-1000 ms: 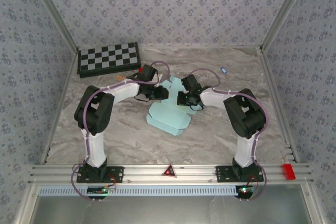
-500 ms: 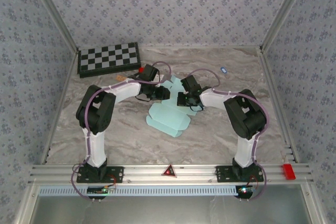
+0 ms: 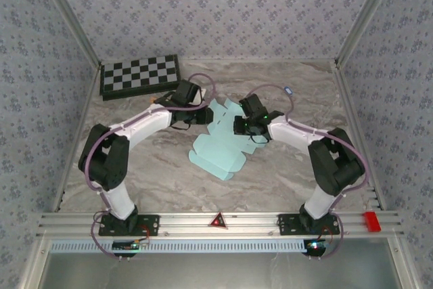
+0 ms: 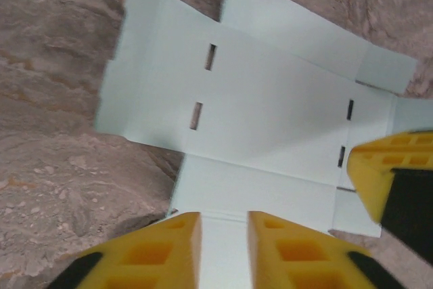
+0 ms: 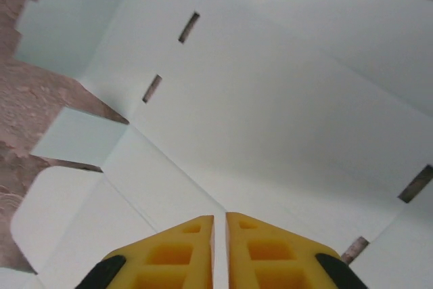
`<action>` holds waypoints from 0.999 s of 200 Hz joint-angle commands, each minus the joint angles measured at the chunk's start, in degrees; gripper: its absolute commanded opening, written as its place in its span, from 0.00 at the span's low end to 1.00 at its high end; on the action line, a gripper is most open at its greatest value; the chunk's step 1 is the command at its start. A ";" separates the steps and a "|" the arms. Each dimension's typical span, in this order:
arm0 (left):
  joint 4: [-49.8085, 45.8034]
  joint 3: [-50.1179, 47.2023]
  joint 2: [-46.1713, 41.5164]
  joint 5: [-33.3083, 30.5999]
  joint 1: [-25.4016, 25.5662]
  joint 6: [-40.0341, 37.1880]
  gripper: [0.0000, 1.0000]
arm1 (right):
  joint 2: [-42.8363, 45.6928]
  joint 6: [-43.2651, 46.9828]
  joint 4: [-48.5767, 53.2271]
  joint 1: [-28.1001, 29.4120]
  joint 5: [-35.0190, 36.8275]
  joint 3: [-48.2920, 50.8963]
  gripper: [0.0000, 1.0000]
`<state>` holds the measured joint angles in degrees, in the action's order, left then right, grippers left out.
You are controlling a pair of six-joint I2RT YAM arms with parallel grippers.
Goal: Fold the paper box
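Pale-blue card: paper box [image 3: 218, 145], an unfolded die-cut sheet lying flat on the marbled table [image 3: 284, 174], beneath and ahead of both pairs of fingers. Left gripper [image 4: 224, 227]: fingers a narrow gap apart over a flap. Right gripper [image 5: 220, 228]: fingers almost together, only a thin slit between them; cannot tell whether they nip the sheet.

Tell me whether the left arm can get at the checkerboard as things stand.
Probably yes. The checkerboard lies flat in the far left corner, just beyond the left arm's wrist, and nothing stands between them. The left gripper points the other way, at the paper box, so it would have to turn round.
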<state>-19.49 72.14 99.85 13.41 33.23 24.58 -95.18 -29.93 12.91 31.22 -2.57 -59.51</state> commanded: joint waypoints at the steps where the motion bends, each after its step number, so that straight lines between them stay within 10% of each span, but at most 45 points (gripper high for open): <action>1: -1.73 0.17 -0.32 -0.25 1.68 0.18 0.17 | 1.26 3.83 4.20 -2.59 -0.55 -1.37 0.18; 44: -0.55 2.06 4.00 1.21 4.16 2.33 0.00 | -1.57 11.58 6.58 -9.69 -5.20 -5.09 0.28; 200: 0.78 3.58 14.48 3.45 6.11 5.02 0.00 | -20.23 27.59 17.53 -17.71 -12.74 -27.13 0.55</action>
<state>-19.20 74.41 112.25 15.86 39.03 28.60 -113.10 -4.99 26.00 14.20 -14.06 -82.81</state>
